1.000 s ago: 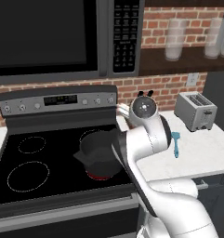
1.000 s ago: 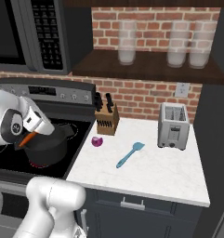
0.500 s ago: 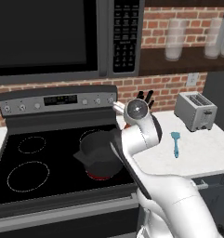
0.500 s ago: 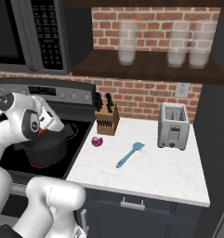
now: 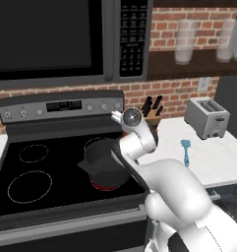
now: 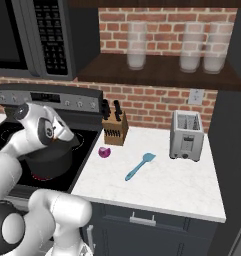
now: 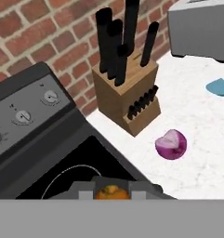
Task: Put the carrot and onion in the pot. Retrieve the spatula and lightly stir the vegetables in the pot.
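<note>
The stove (image 5: 56,172) is the landmark here, a black glass cooktop under a microwave (image 5: 51,39), with a white counter (image 6: 162,180) running off its right side. The arm (image 5: 139,147) bends over the stove's right half, so its hand hangs above the burner where the work happens.

The pot (image 6: 51,159) sits on the stove's front right burner, whose ring glows red beneath it; it stands there because the vegetables are to be cooked in it. The toaster (image 6: 187,135) stands on the counter far from the stove, against the brick wall, out of the way. The knife block (image 7: 127,93) stands on the counter just beside the stove's right edge, at the back.

The spatula (image 6: 140,166) lies flat on the counter, well apart from the stove and between the block and the toaster, untouched, since stirring comes last. The onion (image 7: 171,144) rests on the counter near the stove's right edge, just in front of the block, not yet in the pot.

The gripper (image 7: 111,191) hovers over the pot, jaws narrow and clamped on the carrot (image 7: 110,191), whose orange end shows between the fingertips in the hand view. It appears held end-on above the pot so it can drop straight in; whether any of it is already inside cannot be told.
</note>
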### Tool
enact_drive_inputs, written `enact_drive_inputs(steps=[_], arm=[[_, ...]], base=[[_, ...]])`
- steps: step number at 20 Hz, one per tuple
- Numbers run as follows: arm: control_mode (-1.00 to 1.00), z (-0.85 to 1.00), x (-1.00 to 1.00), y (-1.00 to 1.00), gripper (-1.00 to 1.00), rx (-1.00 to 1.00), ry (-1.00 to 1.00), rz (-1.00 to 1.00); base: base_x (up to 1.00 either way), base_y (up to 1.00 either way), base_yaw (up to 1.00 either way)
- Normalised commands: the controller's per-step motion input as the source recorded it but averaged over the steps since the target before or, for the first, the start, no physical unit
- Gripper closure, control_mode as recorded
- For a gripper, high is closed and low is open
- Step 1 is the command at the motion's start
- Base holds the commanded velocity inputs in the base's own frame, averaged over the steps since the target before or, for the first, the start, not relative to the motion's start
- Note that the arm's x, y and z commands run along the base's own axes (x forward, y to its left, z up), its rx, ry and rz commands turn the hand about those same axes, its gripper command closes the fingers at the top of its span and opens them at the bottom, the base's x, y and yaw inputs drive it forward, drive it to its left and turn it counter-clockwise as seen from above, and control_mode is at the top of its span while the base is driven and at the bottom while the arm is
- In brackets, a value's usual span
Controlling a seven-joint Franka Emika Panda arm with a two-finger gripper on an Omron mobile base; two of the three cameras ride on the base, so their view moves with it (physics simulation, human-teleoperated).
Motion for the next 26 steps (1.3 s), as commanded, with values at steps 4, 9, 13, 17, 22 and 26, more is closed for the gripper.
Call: enact_drive_inputs(steps=[4, 9, 13, 17, 22, 26], arm=[[-1.00, -0.57, 0.29, 0.41, 1.00, -0.04, 0.00, 0.00], [-1.00, -0.45, 0.25, 0.24, 1.00, -0.06, 0.00, 0.00], [-1.00, -0.19, 0.28, 0.00, 1.00, -0.08, -0.02, -0.01], [-1.00, -0.07, 0.20, 0.00, 1.00, -0.11, -0.05, -0.03], [-1.00, -0.39, 0.22, 0.12, 1.00, -0.05, 0.00, -0.02], [-1.00, -0.13, 0.29, 0.04, 1.00, 0.00, 0.00, -0.04]], base=[[0.00, 0.00, 0.00], [0.00, 0.00, 0.00], [0.00, 0.00, 0.00], [0.00, 0.00, 0.00], [0.00, 0.00, 0.00], [0.00, 0.00, 0.00]])
